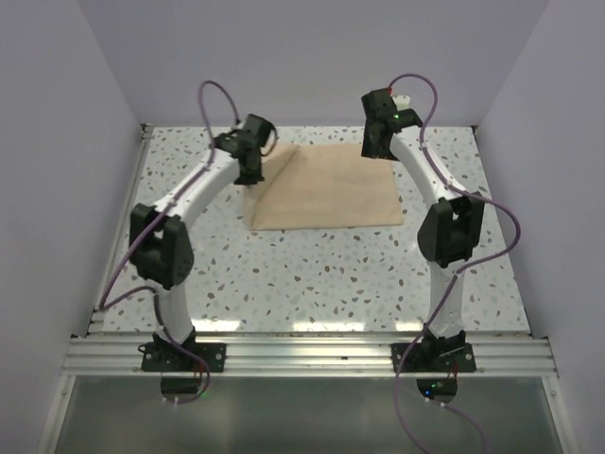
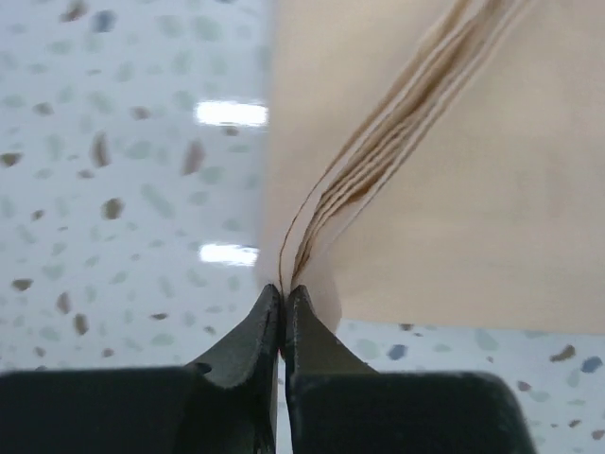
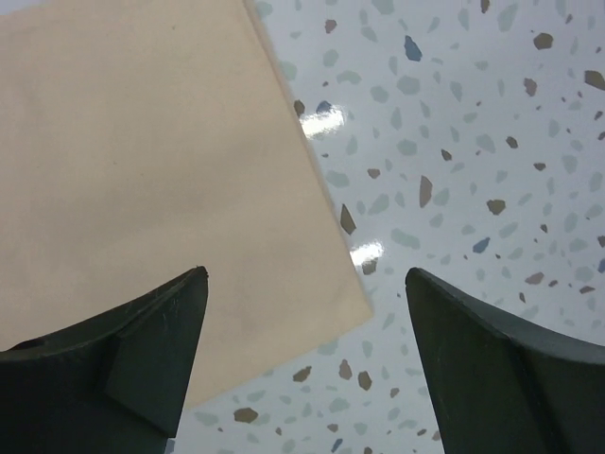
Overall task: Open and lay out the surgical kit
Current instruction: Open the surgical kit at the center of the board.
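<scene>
pale walls [image 1: 312, 57] close in the speckled tabletop [image 1: 321, 274] on the left, far and right sides. a metal rail [image 1: 312, 352] runs along the near edge, where both arms are bolted.

the tan cloth wrap [image 1: 336, 194] lies on the far half of the tabletop, between the two arms. its long axis runs left to right, and its near edge is roughly parallel to the rail. a diagonal crease runs from its far edge down to its near left corner, and the part left of that crease looks tilted up off the surface.

my left tool [image 2: 283, 291] is clenched on the wrap's left edge; in the left wrist view i see several thin layers fanning out from the pinch.

my right tool [image 3: 302, 284] is released, its fingers spread wide with nothing between them. it hangs over the wrap's far right corner, which lies flat.

both arms arch in from the sides, elbows well apart from the wrap, with purple cables [image 1: 501, 227] looping off them. speckled surface shows between the wrap's near edge and the rail, and narrower strips show toward each side wall.
</scene>
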Available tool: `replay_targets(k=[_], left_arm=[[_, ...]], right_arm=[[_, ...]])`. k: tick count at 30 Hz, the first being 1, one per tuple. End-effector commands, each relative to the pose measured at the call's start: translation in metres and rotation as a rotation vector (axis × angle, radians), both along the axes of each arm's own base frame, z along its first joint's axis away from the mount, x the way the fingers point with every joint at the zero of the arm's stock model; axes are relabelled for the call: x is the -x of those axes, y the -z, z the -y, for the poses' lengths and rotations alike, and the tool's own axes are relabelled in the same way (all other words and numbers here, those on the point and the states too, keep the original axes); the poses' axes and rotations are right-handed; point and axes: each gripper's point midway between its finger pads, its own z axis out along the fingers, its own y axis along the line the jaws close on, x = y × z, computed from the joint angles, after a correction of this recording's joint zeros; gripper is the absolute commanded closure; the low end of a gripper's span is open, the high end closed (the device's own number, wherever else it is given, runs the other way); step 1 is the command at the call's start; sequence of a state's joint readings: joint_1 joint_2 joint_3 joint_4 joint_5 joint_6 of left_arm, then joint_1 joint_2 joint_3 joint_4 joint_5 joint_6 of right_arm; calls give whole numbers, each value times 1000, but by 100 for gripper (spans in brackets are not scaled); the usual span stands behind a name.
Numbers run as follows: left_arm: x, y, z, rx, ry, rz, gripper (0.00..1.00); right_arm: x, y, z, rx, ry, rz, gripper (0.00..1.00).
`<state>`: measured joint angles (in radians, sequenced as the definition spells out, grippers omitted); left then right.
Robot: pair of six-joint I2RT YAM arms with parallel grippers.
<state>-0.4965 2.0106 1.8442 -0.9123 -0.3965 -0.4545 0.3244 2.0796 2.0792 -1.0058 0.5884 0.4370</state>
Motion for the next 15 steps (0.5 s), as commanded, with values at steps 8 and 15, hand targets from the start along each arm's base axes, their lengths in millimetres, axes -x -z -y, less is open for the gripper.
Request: replay_targets(k=[8, 15], left_arm=[[101, 25, -176, -43, -450, -69, 0], [133, 38, -170, 14, -474, -129, 2]], right_arm=[[-98, 27, -14, -299, -43, 124, 13], [-157, 44, 3, -341, 17, 281, 20]])
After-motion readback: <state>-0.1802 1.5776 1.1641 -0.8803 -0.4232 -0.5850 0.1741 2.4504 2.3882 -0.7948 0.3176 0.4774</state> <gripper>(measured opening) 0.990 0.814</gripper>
